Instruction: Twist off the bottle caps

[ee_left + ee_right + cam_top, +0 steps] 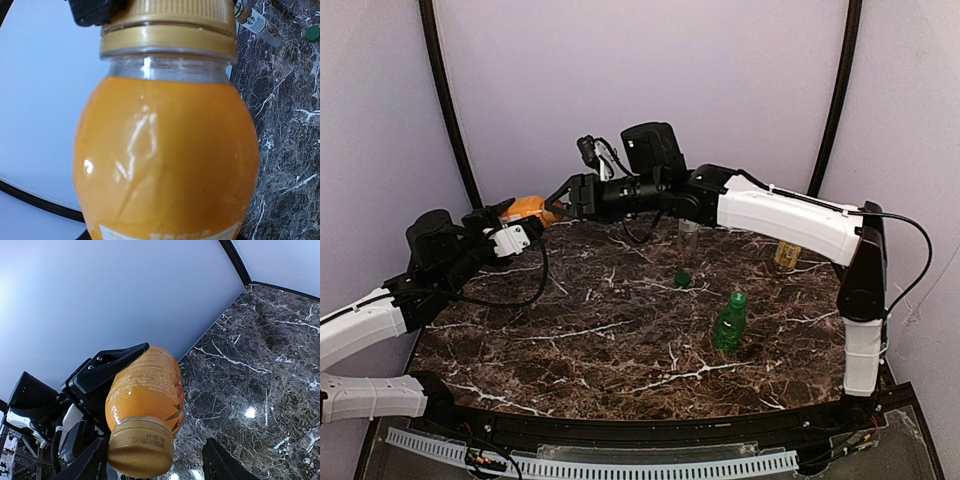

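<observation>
Left gripper [518, 222] clamps the orange juice bottle [147, 385], held sideways at far left. Right gripper [155, 457] is open, straddling the tan-gold cap [140, 447]. Advice: centre on the cap, close squarely, twist without slipping.

A cap [682, 279] lies on the table [570, 350], behind-left of an upright bottle [729, 322]

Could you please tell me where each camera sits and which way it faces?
Top external: above and behind the bases, looking down across the marble table to the back wall; left arm and right arm show.
Left wrist: looks along the held orange juice bottle to its gold cap; left jaws hidden.
Right wrist: faces that cap end-on, right jaws open either side; left jaws grip the bottle behind.
Shared: both wrist views show cap, bottle and table.
</observation>
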`<state>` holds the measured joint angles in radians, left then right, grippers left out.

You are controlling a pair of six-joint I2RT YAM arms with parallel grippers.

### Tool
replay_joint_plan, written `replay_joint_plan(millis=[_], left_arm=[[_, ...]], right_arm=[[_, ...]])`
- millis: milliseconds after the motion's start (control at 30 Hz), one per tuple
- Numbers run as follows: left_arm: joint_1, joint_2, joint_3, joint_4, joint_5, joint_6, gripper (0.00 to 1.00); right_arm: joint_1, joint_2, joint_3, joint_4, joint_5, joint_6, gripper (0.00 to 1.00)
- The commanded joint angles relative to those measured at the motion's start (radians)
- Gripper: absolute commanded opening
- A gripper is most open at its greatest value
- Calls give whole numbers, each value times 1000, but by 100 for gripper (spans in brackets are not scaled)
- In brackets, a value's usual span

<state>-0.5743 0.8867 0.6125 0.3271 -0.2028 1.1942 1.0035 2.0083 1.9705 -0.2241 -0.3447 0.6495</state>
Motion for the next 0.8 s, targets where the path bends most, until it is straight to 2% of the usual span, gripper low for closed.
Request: replay_joint_plan(millis=[0, 67, 533, 600, 767], left_arm=[[-4, 4, 15, 31, -17, -1, 17], [-4, 6, 16, 33, -16, -1, 17], [-4, 3, 31, 3, -4, -41, 17], [-4, -5, 49, -52, 37, -92, 17], [-4, -27, 133, -359, 296, -240, 15]], right_arm=[[7, 24, 25, 27, -34, 10, 64], [7, 27, 27, 27, -39, 9, 62], [7, 52, 59, 29, -122, -48, 0], [11, 49, 58, 31, -142, -129, 0], [44, -3, -3, 11, -96, -535, 0]])
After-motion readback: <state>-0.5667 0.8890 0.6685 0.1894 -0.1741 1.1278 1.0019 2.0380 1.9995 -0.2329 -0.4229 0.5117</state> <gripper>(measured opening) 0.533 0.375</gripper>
